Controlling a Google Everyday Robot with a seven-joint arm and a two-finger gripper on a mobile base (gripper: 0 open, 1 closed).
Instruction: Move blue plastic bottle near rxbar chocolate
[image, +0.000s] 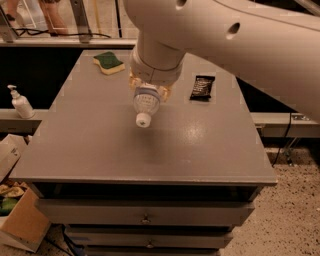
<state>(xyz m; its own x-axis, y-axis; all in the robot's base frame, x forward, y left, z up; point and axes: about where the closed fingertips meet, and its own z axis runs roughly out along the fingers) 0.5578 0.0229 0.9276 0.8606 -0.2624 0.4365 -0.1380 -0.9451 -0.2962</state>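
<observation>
My gripper (147, 90) is shut on the blue plastic bottle (145, 105) and holds it above the grey table (90, 150), near the table's middle. The bottle points toward the camera, white cap foremost, tilted down. The rxbar chocolate (202, 87), a small dark bar with light lettering, lies flat on the table to the right of the bottle, about a hand's width away. My white arm comes in from the upper right and hides the table's far right part.
A green-and-yellow sponge (109, 62) lies at the table's back left. A white pump dispenser (21, 102) stands on a ledge to the left of the table. Drawers sit below the table top. Cardboard boxes are on the floor at lower left.
</observation>
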